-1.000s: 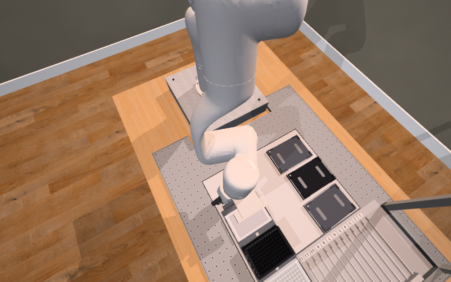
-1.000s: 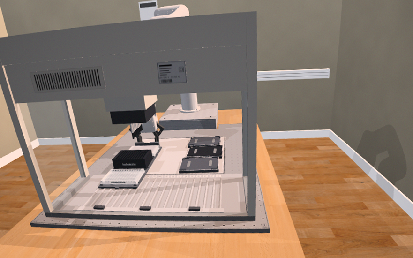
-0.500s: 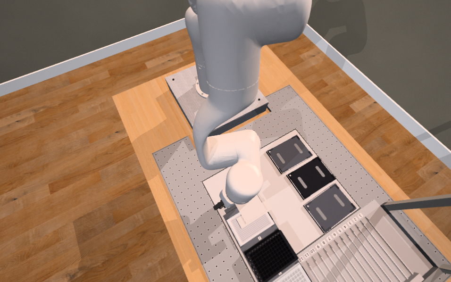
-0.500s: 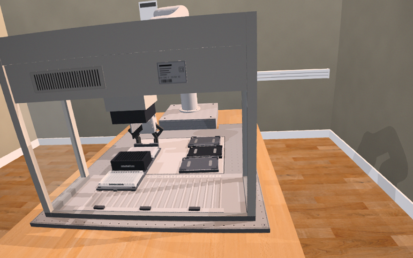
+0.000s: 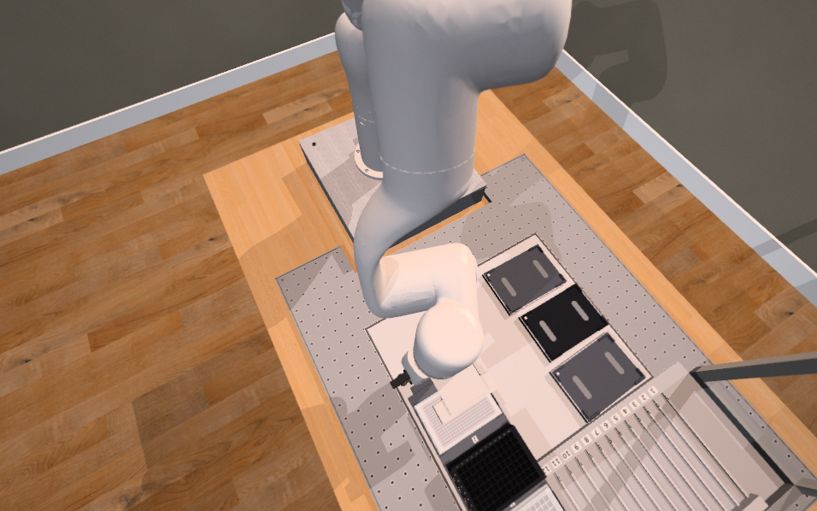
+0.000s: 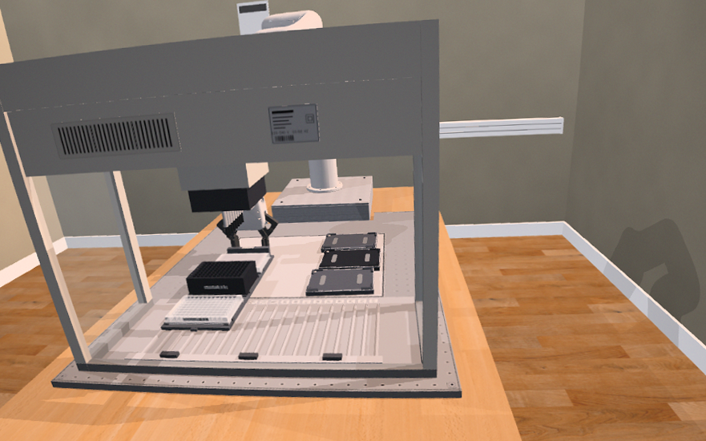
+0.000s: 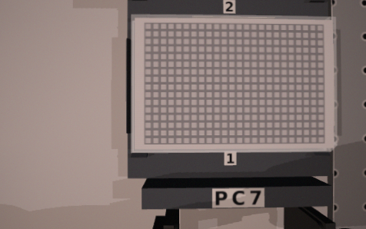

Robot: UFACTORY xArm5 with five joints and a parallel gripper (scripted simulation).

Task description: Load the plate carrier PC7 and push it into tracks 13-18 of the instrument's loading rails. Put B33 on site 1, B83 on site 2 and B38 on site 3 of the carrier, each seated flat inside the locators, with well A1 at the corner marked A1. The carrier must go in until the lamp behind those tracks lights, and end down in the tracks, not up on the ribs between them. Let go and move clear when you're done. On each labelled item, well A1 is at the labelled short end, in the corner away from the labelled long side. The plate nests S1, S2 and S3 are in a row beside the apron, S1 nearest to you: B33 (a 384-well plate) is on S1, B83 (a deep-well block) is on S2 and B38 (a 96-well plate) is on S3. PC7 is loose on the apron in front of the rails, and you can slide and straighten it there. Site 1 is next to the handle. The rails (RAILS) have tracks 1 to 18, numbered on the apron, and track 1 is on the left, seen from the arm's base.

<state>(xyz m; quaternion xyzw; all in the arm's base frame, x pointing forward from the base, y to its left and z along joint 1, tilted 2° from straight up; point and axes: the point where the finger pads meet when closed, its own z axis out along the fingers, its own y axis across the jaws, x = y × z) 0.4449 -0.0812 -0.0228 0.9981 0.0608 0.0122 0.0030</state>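
Observation:
The carrier PC7 (image 5: 489,433) (image 7: 173,169) lies lengthwise along the apron, its far end in among the rails (image 6: 314,328). B33 (image 6: 245,259) (image 7: 231,84) is on site 1, the black deep-well block B83 (image 5: 496,470) (image 6: 221,279) on site 2, and B38 (image 6: 206,308) on site 3. B33 looks level. My gripper (image 6: 250,244) (image 7: 234,219) is open, fingers apart and low, right at the handle (image 7: 177,197) on the side towards the arm's base. Nothing shows between the fingers. Whether the far end is down in its tracks cannot be told. No lit lamp shows.
Nests S1 (image 5: 522,279), S2 (image 5: 560,323) and S3 (image 5: 596,379) are empty, beside the apron. Three dark blocks stand at the rails' far end, including a left one (image 6: 169,354) beyond the carrier. The instrument's frame (image 6: 433,231) and hood (image 6: 216,72) surround the rails.

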